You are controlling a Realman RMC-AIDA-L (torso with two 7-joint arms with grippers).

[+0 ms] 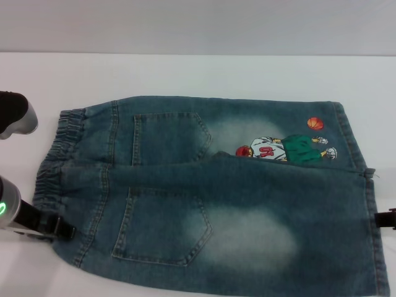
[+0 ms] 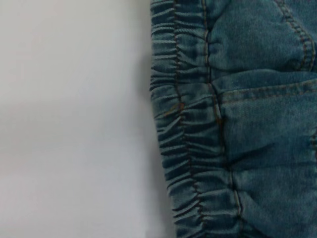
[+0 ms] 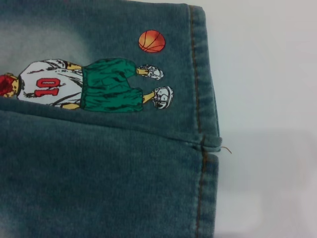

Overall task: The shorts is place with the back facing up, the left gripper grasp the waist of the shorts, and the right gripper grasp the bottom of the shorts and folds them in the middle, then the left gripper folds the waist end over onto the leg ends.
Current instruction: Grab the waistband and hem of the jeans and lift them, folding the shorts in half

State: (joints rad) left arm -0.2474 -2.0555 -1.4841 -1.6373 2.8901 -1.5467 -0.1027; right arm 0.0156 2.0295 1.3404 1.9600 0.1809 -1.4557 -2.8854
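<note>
The only readable mark is the red number 10 point(image 3: 43, 88) on the white jersey of the cartoon basketball-player embroidery point(image 3: 89, 87), stitched on the shorts point(image 1: 216, 198) near the leg hem. In the head view the same number point(image 1: 266, 151) is too small to read surely. No brand or label shows elsewhere.

Lab-like, bare white table point(image 1: 185, 71), plain wall point(image 1: 198, 25)

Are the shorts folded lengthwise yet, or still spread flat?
Spread: the shorts show both back pockets, legs side by side.

Bare table point(image 1: 185, 74) surrounds the shorts point(image 1: 247, 229).
</note>
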